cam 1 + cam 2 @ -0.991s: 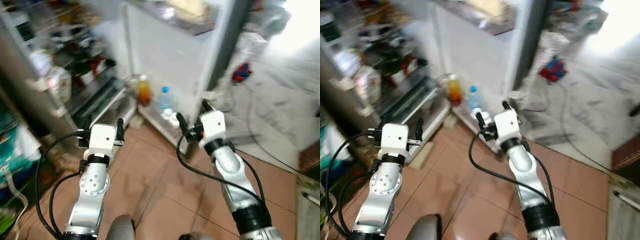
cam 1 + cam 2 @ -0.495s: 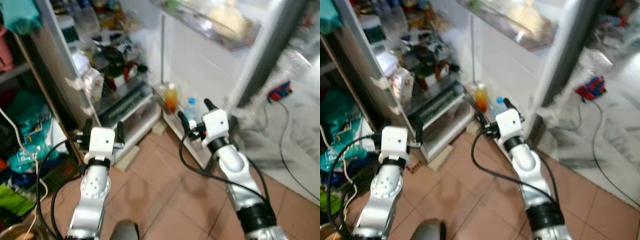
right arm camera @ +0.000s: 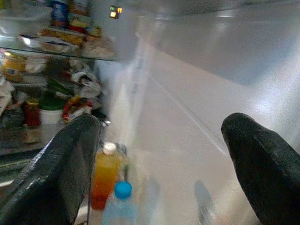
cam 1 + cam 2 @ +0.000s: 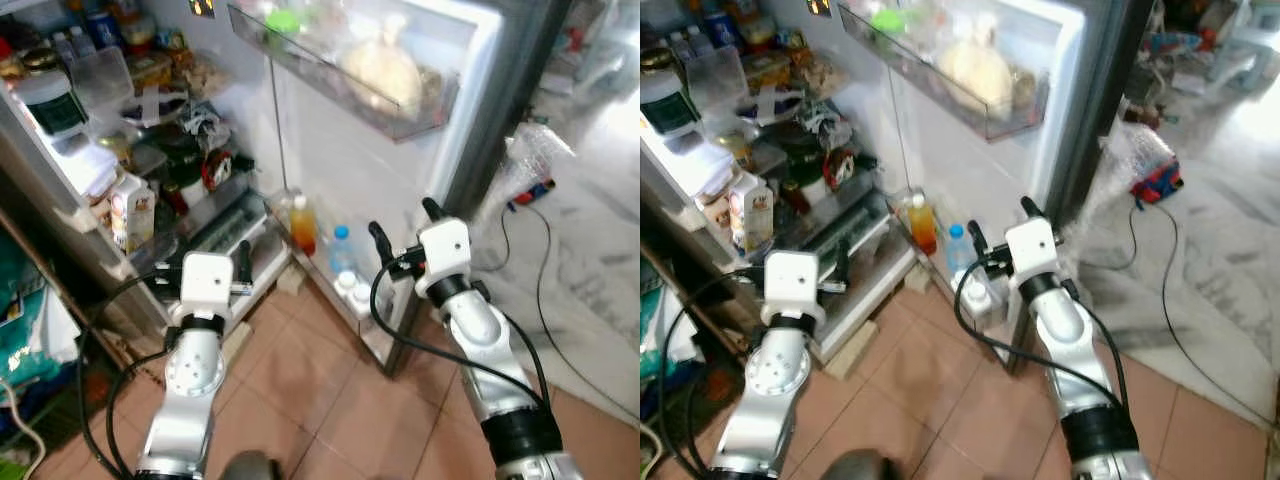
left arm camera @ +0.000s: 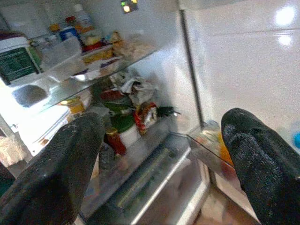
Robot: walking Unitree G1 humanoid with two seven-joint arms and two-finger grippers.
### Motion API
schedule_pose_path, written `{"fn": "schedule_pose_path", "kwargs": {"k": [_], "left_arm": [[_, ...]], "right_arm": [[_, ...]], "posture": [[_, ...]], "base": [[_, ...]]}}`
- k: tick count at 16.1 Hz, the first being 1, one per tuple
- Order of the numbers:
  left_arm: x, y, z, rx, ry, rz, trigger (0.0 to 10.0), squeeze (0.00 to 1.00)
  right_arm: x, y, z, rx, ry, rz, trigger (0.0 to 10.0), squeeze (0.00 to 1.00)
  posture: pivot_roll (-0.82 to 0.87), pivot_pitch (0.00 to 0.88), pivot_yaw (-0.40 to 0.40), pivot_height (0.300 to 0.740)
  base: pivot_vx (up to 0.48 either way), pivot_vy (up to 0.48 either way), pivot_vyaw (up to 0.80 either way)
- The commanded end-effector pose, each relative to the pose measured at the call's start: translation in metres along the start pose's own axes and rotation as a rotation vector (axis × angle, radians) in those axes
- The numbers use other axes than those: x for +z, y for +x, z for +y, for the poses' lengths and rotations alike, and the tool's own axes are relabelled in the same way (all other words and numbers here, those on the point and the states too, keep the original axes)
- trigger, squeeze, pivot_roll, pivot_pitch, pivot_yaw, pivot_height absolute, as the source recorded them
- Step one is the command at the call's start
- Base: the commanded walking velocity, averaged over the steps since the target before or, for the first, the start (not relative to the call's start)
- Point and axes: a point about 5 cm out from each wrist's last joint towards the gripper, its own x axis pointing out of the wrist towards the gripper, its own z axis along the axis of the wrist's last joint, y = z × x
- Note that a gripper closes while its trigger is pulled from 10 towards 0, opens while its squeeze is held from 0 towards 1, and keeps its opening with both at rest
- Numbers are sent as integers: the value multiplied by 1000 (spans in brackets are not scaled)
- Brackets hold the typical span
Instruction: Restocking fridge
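Fridge: I have the open fridge point(image 4: 150, 150) in front of me, its door point(image 4: 380, 150) swung out on my right side, over a tiled floor point(image 4: 330, 400).
Left hand: my left hand point(image 4: 208, 262) is raised in front of the lower shelves; the two black fingers point(image 5: 56, 173) stand wide apart and nothing sits between them.
Right hand: my right hand point(image 4: 402, 232) is up beside the inner face of the door, just above the bottom door rack; its fingers point(image 3: 56, 173) are spread wide too, with nothing in them.
Bottom door rack: an orange drink bottle point(image 4: 302, 224) with a pale cap stands at the hinge end, a clear bottle with a blue cap point(image 4: 341, 250) just beside it, and some white-capped bottles point(image 4: 352, 290) next to that, near my right hand.
Upper door rack: a clear bin point(image 4: 340, 75) carries a pale round bundle point(image 4: 382, 72) and something green point(image 4: 283, 20) at its far end.
Shelves: a big tub with a dark green label point(image 4: 50, 98) and a clear plastic box point(image 4: 108, 78) sit on a glass shelf; below are a milk carton point(image 4: 128, 212), jars and crumpled wrappers point(image 4: 195, 130), too cluttered to name one by one.
Right of the door: a clear plastic bag point(image 4: 530, 160) hangs from the door's outer side and a black cable point(image 4: 545, 300) lies on the pale marble floor.
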Motion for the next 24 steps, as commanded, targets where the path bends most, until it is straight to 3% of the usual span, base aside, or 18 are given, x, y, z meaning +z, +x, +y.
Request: {"fn": "schedule_pose_path", "kwargs": {"k": [1, 4, 6, 10, 12, 14, 16, 18, 21, 24], "left_arm": [[-5, -2, 5, 11, 7, 19, 10000, 0], [-5, -3, 5, 9, 7, 19, 10000, 0], [-7, -6, 5, -10, 28, 14, 10000, 0], [-20, -18, 12, -44, 102, 60, 10000, 0], [-24, -18, 14, -50, 116, 88, 10000, 0], [-28, -19, 11, -75, 126, 121, 10000, 0], [-29, -23, 9, -126, 110, 141, 10000, 0], [-30, -27, 11, -131, 92, 154, 10000, 0], [-33, -34, 16, -122, 97, 174, 10000, 0], [-33, -34, 15, -134, 97, 170, 10000, 0]], "right_arm": [[1, -2, 9, 35, 17, -12, 10000, 0], [0, -11, 9, 45, 12, -18, 10000, 0], [-6, -26, 3, 17, -10, -8, 10000, 0], [-39, -66, -42, -253, -48, 185, 10000, 0], [-49, -73, -55, -328, -46, 251, 10000, 0], [-56, -62, -64, -360, -18, 287, 10000, 0], [-50, -28, -76, -360, 36, 260, 10000, 0], [-47, -13, -76, -307, 74, 246, 10000, 0], [-41, -3, -62, -61, 136, 193, 10000, 0], [-39, -3, -51, 83, 194, 186, 10000, 0]], "posture": [[119, 78, -13, 740], [119, 77, -17, 740], [117, 75, -18, 740], [116, 82, -12, 740], [116, 85, -7, 740], [123, 92, -2, 740], [142, 96, -2, 740], [157, 98, -7, 740], [178, 101, -19, 740], [176, 102, -18, 740]], "base": [[0, 0, 0], [0, 0, 0], [0, 0, 0], [0, 0, 0], [0, 0, 0], [0, 0, 0], [0, 0, 0], [0, 0, 0], [0, 0, 0], [0, 0, 0]]}}
